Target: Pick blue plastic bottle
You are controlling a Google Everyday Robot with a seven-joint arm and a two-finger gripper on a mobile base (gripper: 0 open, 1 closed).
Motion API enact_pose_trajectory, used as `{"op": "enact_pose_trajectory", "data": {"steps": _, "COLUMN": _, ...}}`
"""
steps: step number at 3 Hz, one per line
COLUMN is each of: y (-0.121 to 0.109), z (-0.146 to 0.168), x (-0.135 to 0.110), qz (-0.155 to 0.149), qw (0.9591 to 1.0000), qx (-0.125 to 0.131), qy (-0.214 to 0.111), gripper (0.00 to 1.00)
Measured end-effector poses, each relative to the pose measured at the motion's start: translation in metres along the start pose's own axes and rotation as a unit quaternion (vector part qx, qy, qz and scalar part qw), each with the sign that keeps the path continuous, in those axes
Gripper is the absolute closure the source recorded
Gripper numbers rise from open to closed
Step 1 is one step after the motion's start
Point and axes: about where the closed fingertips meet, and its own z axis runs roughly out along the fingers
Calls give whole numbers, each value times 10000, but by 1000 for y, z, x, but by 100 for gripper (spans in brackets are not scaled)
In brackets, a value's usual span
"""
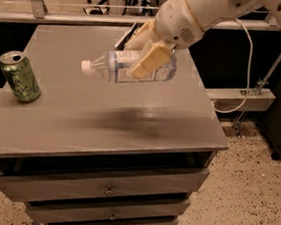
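Holding the blue plastic bottle (113,64) crosswise, the hand (141,59) pinches it over the label, toward the base end; white cap points left. Bottle sits roughly level and clear of the counter (143,134), its shadow on the top beneath; we read grasp and lift as done. Far side of the grip is hidden behind the bottle, so it looks secure but we can't confirm. What's left, we'd say: carry it off without slip; green can (20,76) stands well apart at the left.
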Motion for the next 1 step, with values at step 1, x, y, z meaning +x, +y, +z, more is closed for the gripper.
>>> {"op": "enact_pose_trajectory", "data": {"steps": 1, "y": 1, "z": -5, "x": -16, "qz": 24, "qw": 9995, "qx": -34, "qy": -315, "gripper": 100}}
